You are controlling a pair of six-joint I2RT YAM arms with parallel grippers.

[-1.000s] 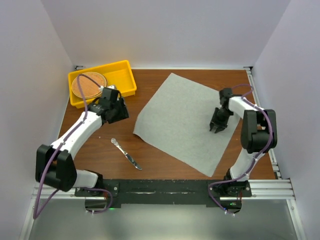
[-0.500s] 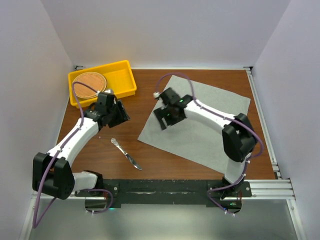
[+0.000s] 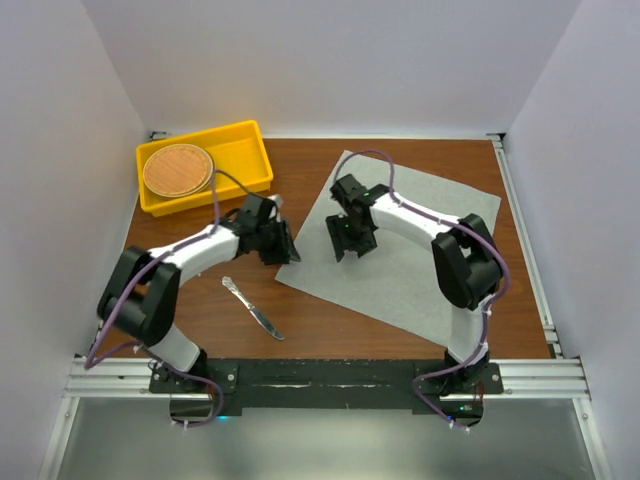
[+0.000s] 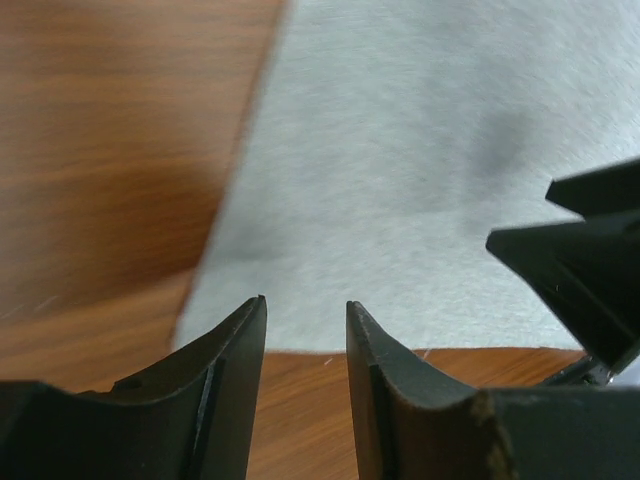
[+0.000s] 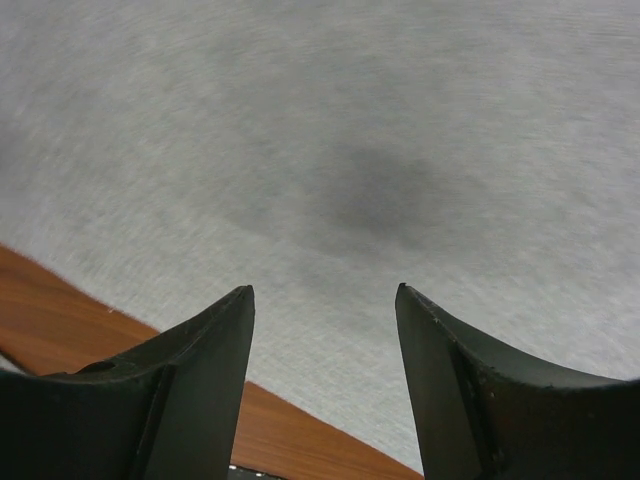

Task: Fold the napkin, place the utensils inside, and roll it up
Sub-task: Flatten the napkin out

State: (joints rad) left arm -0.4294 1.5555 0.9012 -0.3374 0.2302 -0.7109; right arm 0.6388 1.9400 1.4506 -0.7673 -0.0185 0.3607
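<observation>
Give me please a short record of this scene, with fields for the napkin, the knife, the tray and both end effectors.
napkin: grey, spread flat on the table, not rolled
knife: on the table, left of the napkin, apart from it
tray: yellow, far left corner, holds a round woven disc
left end effector: at the napkin's left edge, jaws slightly apart, empty
right end effector: over the napkin, jaws open, empty

Grey napkin (image 3: 405, 278) flat — knife (image 3: 253, 308) nearby
</observation>
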